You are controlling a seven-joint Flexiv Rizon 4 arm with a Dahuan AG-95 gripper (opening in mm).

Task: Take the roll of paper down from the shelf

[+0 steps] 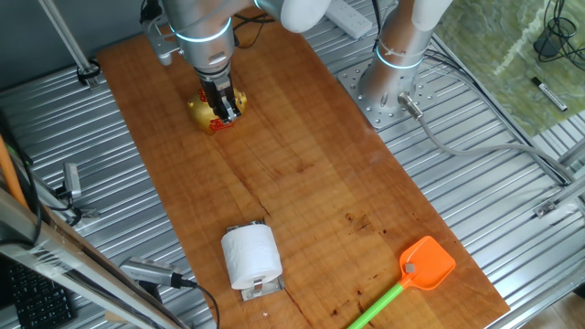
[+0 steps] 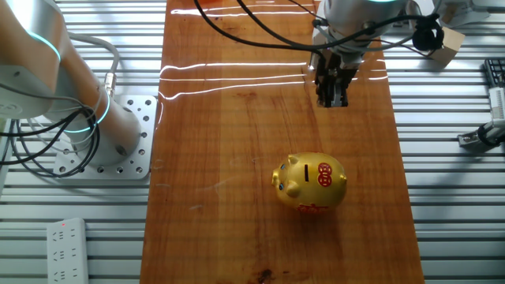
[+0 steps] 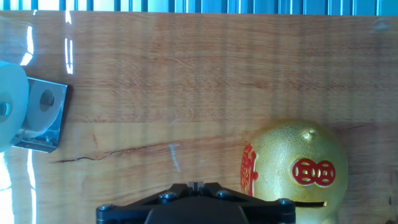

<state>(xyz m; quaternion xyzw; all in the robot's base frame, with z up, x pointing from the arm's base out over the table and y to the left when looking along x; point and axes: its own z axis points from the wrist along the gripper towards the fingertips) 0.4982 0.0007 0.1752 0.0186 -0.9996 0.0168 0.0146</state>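
Note:
The white roll of paper (image 1: 249, 256) sits on its small silvery shelf (image 1: 262, 291) near the front end of the wooden tabletop. In the hand view the roll (image 3: 9, 106) shows only at the far left edge, with the shelf's metal bracket (image 3: 45, 118) beside it. My gripper (image 1: 225, 113) hangs far from the roll, at the back of the board above a golden piggy bank. It also shows in the other fixed view (image 2: 331, 99) and in the hand view (image 3: 194, 185). Its fingers are pressed together with nothing between them.
The golden piggy bank (image 1: 205, 111) stands right beside the gripper; it also shows in the other fixed view (image 2: 312, 183) and the hand view (image 3: 295, 168). An orange toy shovel (image 1: 426, 263) lies at the front right corner. A second arm's base (image 1: 388, 87) stands beside the board.

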